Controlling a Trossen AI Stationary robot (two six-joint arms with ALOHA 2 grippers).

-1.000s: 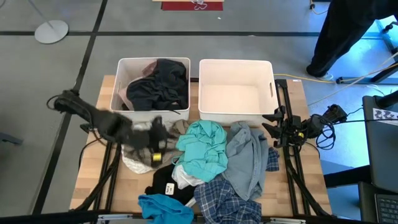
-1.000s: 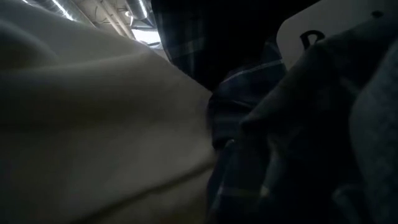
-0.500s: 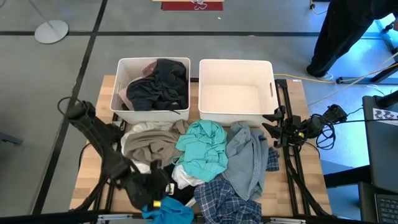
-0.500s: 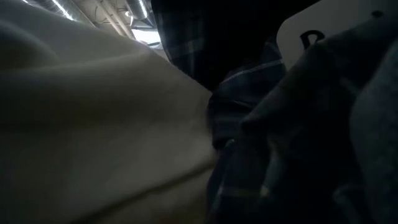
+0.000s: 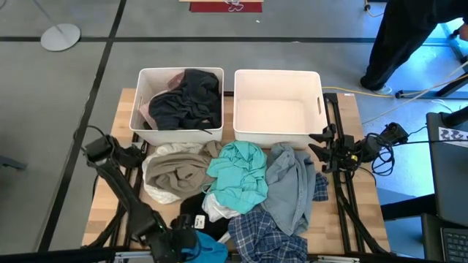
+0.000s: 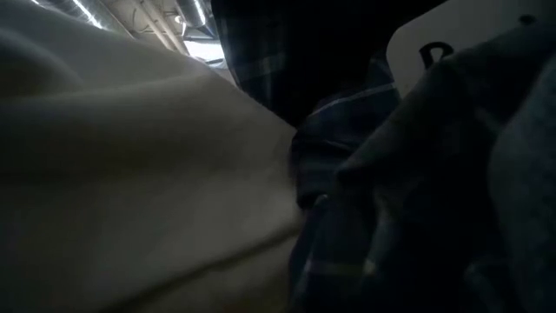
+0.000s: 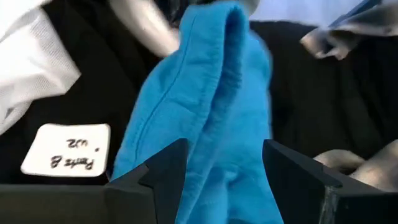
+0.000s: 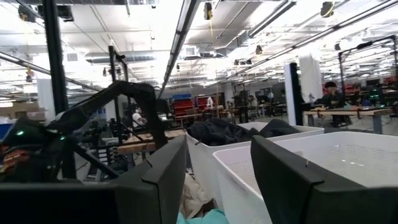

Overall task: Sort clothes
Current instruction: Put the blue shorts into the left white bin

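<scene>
The clothes lie heaped on the near half of the table: a beige garment [image 5: 175, 169], a teal one [image 5: 238, 175], grey-blue denim [image 5: 292, 186], blue plaid [image 5: 267, 237], a white piece [image 5: 216, 210], a black one [image 5: 191, 208] and a bright blue one [image 5: 208, 250] at the near edge. Dark clothes [image 5: 186, 98] fill the left white bin [image 5: 180, 70]. My left gripper [image 5: 186, 239] is open, low over the blue garment [image 7: 211, 93]. My right gripper [image 5: 316, 146] waits open at the table's right edge. My left gripper [image 7: 224, 155] comes slanting down from the table's left, and its open fingers [image 7: 165, 171] stand on either side of a raised fold of the blue garment [image 7: 217, 180]. Whether they touch the cloth, I cannot tell. The garment lies on the black one.
The right white bin [image 5: 278, 71] stands beside the left one at the far side. A white label [image 7: 68, 149] lies on the black garment. Cloth [image 6: 130, 174] lies against the low camera. A person [image 5: 409, 36] stands beyond the far right corner.
My left gripper has swung from in front of the left bin, over the beige garment, toward the table's near edge and down, tipping more steeply, and has ended over the blue garment. Its fingers have kept their gap. The clothes have stayed where they were.
</scene>
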